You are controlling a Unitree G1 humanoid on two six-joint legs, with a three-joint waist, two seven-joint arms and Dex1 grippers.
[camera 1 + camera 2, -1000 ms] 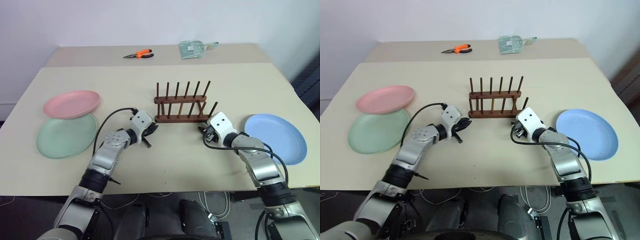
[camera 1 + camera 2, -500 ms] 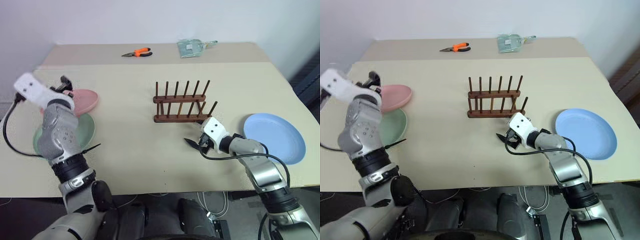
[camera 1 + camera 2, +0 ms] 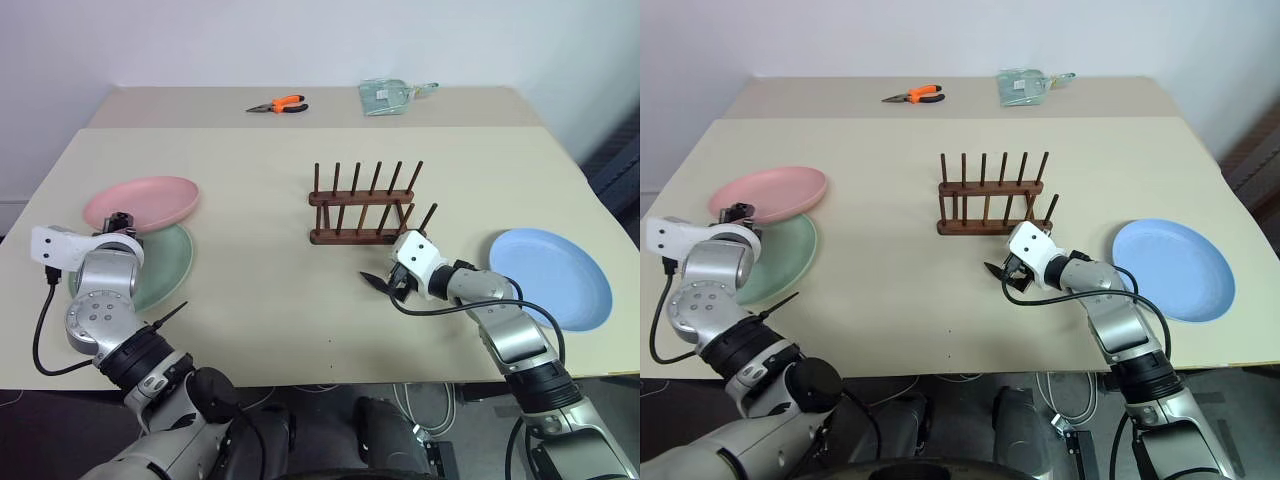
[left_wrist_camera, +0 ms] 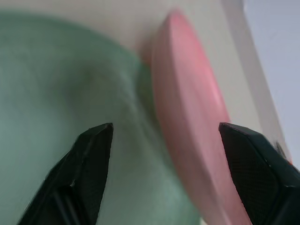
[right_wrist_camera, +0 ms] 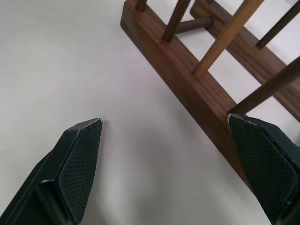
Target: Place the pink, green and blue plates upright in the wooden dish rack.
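No readable text, labels, brands or numbers can be made out anywhere in these shots, not on anything.

It looked like a lab. A bare beige table (image 3: 300,330) met a plain white wall (image 3: 200,40). Orange-handled pliers (image 3: 277,106) lay there.

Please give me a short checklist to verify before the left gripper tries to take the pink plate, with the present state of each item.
1. Left gripper open, rim of the pink plate between its fingers: ok.
2. Pink plate lies partly on the green plate, so the green one may shift: not ok.
3. Wooden dish rack has every slot free: ok.
4. Right gripper open, holding nothing, on the table beside the rack: ok.
5. Blue plate flat on the table, apart from the rack: ok.
6. Fingers deep enough on the rim for a firm grip: cannot tell.
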